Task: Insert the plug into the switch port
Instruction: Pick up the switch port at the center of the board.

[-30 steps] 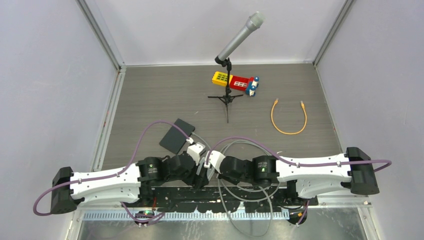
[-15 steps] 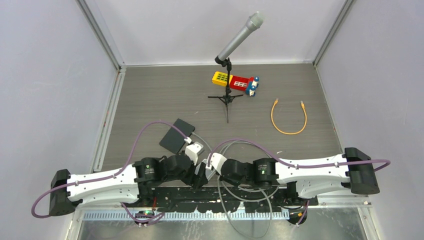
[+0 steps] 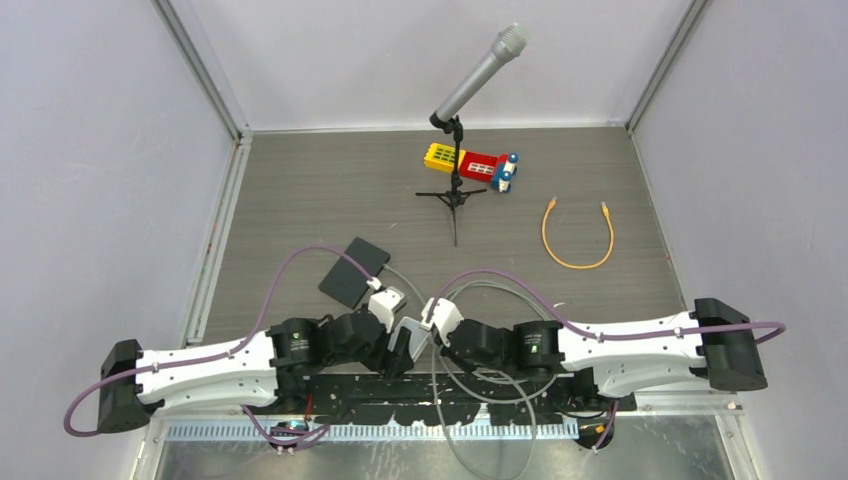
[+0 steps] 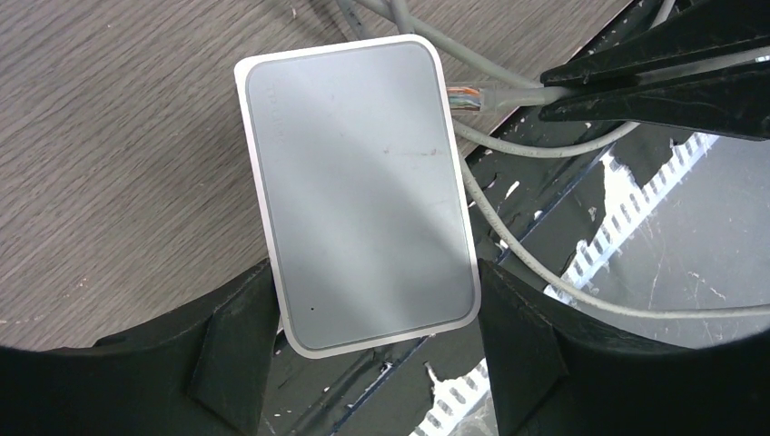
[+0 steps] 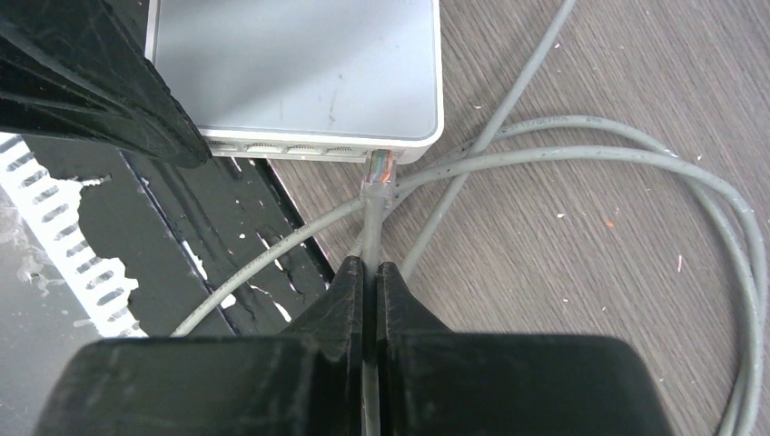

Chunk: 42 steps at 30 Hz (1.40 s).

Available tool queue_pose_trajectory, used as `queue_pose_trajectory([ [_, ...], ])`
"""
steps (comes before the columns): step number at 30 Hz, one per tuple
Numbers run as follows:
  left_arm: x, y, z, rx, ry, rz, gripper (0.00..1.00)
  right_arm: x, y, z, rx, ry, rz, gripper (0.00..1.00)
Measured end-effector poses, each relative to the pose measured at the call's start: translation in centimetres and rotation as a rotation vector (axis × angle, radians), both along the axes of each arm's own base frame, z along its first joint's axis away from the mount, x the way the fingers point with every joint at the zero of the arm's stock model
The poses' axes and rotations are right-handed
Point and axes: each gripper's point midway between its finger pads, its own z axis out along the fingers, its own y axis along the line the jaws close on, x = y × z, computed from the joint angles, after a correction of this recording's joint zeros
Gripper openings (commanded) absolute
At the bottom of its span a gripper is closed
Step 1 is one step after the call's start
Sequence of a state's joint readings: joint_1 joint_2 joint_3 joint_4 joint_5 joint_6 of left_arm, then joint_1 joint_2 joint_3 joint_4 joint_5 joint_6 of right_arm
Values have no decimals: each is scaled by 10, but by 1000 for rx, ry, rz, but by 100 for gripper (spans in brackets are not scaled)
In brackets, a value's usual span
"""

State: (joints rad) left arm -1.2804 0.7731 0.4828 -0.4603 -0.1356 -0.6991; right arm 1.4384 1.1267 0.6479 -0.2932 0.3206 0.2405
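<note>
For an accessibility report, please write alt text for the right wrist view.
The right gripper, shut on a grey cable, holds its clear plug at the port edge of a grey switch, near the corner. Cable loops lie on the wooden table.

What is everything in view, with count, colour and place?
switch: one, light grey, near edge, in left gripper
network cable: one, grey, looped near centre, plug at switch's ports
flat pad: one, black, beyond the switch
microphone on tripod: one, grey and black, far centre
toy blocks: one cluster, yellow, red, blue, beside tripod
patch cable: one, orange, far right
left gripper: one, black, clamping switch
right gripper: one, black, pinching network cable behind plug
</note>
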Motion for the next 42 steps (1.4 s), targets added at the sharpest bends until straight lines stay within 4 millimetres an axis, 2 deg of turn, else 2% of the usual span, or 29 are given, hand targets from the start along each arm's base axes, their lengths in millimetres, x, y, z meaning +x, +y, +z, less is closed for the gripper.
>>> queue_pose_trajectory([
  [5,1,4,-1,-24,-12,13,0,0,3,-5,21,7,-9,0],
  [11,6,8,8,-71,-47,41,0,1,5,-10,52,0,-12,1],
  [17,8,1,19,-126,-52,49,0,6,7,-12,82,-27,-26,0],
  [24,3,-14,34,-213,-40,17,0,15,14,2,145,-71,-59,0],
  [29,-2,-18,38,-237,-28,-9,0,19,13,21,202,-91,-78,0],
  [33,-11,-28,60,-310,-28,-64,0,22,4,33,224,-102,-96,0],
  [38,-6,-24,80,-347,-63,-39,0,20,-9,42,220,-102,-96,1],
  [42,4,-11,79,-318,-95,31,0,21,-20,46,180,-96,-115,1],
])
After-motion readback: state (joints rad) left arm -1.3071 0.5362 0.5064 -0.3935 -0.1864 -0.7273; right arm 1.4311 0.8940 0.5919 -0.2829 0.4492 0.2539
